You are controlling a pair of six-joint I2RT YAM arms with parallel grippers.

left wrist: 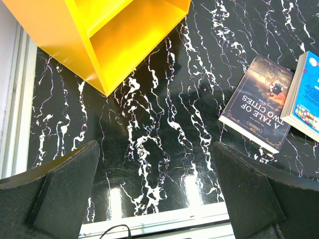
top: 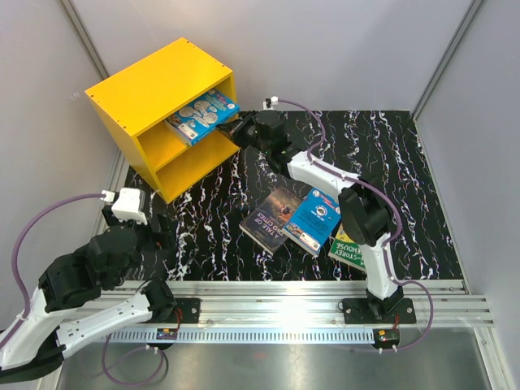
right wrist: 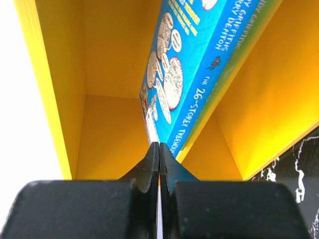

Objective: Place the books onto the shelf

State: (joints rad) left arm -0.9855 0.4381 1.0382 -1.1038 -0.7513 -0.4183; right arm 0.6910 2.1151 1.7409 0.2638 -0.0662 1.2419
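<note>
Right gripper (right wrist: 158, 149), nearest the right wrist lens: fingers pressed flat together with nothing between them, tips at the near lower corner of a blue book (right wrist: 184, 74); actual contact cannot be confirmed. That blue book lies in the upper compartment of the yellow shelf (top: 146, 89), resting on the middle board with its cover up and its near end projecting past the open front. The lower compartment shows only bare yellow board. In the overhead view the shelf stands at 10 o'clock on the black marbled table (top: 406, 162), its open front turned toward 4 o'clock, and the right arm reaches to it from 5 o'clock. Three books lie flat near the table centre, toward 6 o'clock: a dark book (top: 272, 218) with white title lettering, a second blue book (top: 314, 219) at its 3 o'clock with its edge lying over the dark one, and a green book (top: 349, 250) at 4 o'clock of that, partly hidden by the right arm. Left gripper (left wrist: 154, 149): fingers spread wide, holding nothing, poised above bare table at 8 o'clock, well apart from every book. Metal rail (top: 284, 296) along the 6 o'clock edge carries both arm bases.
</note>
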